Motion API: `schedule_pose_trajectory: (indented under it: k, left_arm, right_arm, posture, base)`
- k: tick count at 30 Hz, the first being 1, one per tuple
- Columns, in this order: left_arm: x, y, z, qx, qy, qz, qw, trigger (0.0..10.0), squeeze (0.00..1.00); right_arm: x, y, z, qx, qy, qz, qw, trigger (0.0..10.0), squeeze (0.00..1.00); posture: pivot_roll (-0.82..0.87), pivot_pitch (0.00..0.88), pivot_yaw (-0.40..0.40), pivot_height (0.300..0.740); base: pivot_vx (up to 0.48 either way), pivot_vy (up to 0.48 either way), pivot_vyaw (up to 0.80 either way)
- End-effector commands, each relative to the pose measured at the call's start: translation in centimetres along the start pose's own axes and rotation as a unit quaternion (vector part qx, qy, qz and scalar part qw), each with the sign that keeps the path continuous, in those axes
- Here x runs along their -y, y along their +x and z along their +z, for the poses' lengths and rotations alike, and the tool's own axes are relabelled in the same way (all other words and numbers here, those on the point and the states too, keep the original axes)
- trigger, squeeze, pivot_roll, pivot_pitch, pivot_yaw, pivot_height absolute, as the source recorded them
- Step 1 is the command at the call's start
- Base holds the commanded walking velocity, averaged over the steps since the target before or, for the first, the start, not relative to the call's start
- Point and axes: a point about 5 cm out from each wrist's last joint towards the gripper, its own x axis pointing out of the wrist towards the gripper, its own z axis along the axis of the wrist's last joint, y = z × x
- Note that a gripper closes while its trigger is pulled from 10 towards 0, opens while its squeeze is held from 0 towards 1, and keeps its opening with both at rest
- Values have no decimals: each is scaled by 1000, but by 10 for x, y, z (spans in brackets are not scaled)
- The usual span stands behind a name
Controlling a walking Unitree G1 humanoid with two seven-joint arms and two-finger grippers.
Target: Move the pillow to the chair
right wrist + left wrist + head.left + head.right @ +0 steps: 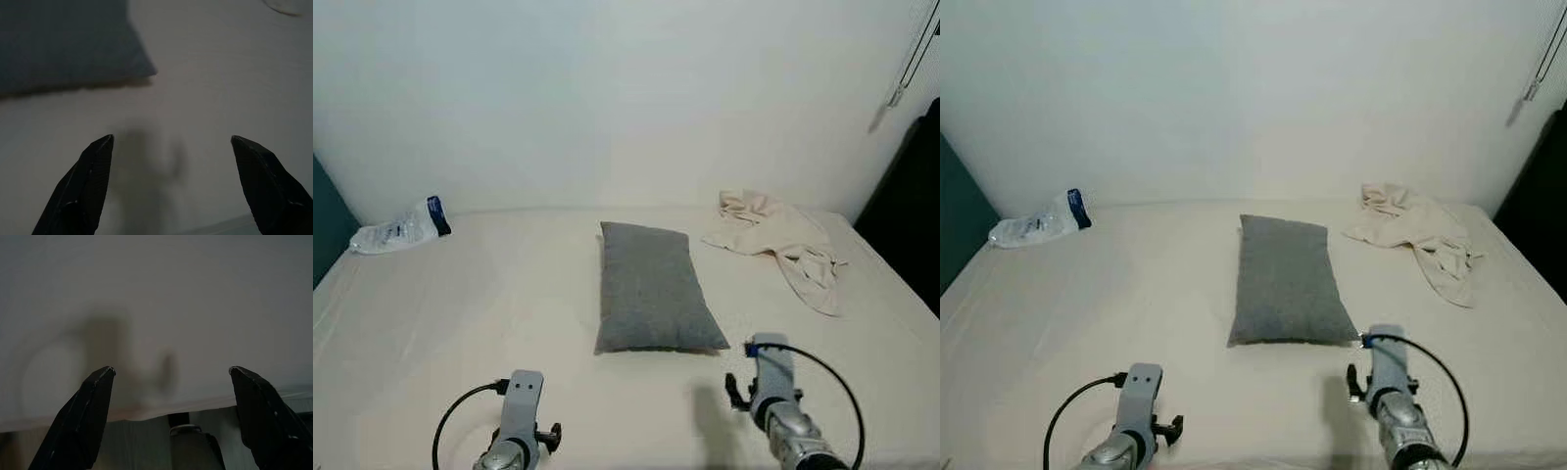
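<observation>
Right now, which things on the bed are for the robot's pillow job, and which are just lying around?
For the job:
- grey pillow, flat in the middle of the bed
- right hand, open, nearest the pillow's corner
- left hand, open, over the bed's near edge

Just lying about:
- crumpled beige cloth, far right
- clear plastic bag, far left by the wall

Inspector: Pillow (651,290)?
Clerk: Grey woven cloth, matt. Bed (460,313) sheet cream, smooth, matt.
Inspector: Others?
Clerk: Crumpled beige cloth (783,240); glossy clear plastic bag (399,228); arms silver metal.
</observation>
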Motion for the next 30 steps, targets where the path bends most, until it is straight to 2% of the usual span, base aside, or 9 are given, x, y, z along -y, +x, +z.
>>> schedule_pose_trajectory:
  k: [1, 4, 9, 11, 12, 14, 21, 30]
  left_arm:
    - [-11, 0, 8, 17, -6, 17, 1000, 10000, 0]
    - [-15, 2, 19, 36, -14, 23, 999, 10000, 0]
    - [-17, 3, 28, 49, -16, 23, 998, 10000, 0]
    - [-17, 4, 33, 57, -15, 21, 998, 10000, 0]
    - [-17, 4, 33, 57, -15, 21, 998, 10000, 0]
    - [-16, 4, 36, 64, -16, 19, 998, 10000, 0]
    - [-16, 4, 36, 66, -17, 19, 998, 10000, 0]
    - [-13, 4, 35, 68, -18, 14, 997, 10000, 0]
  right_arm:
    - [10, 4, 18, 15, 36, -21, 999, 10000, 0]
    - [14, 6, 30, 24, 51, -30, 998, 10000, 0]
    - [14, 7, 39, 38, 72, -23, 996, 10000, 0]
    - [10, 8, 45, 50, 103, -6, 993, 10000, 0]
    - [10, 8, 45, 50, 103, -6, 993, 10000, 0]
    - [8, 8, 49, 59, 142, 9, 988, 10000, 0]
    - [7, 9, 50, 60, 162, 17, 985, 10000, 0]
    - [3, 9, 61, 79, 208, 50, 974, 10000, 0]
  posture:
    - [-45, 0, 29, 735]
    - [-47, 0, 34, 720]
    - [-45, 0, 36, 705]
    - [-45, 0, 40, 695]
    - [-45, 0, 40, 695]
    - [-43, 0, 44, 680]
    - [-42, 0, 43, 665]
    - [-44, 0, 43, 625]
  base:
    - [0, 0, 0]
    - [0, 0, 0]
    - [0, 0, 0]
    - [0, 0, 0]
    - [0, 0, 0]
    - [0, 0, 0]
    - [0, 0, 0]
    - [0, 0, 0]
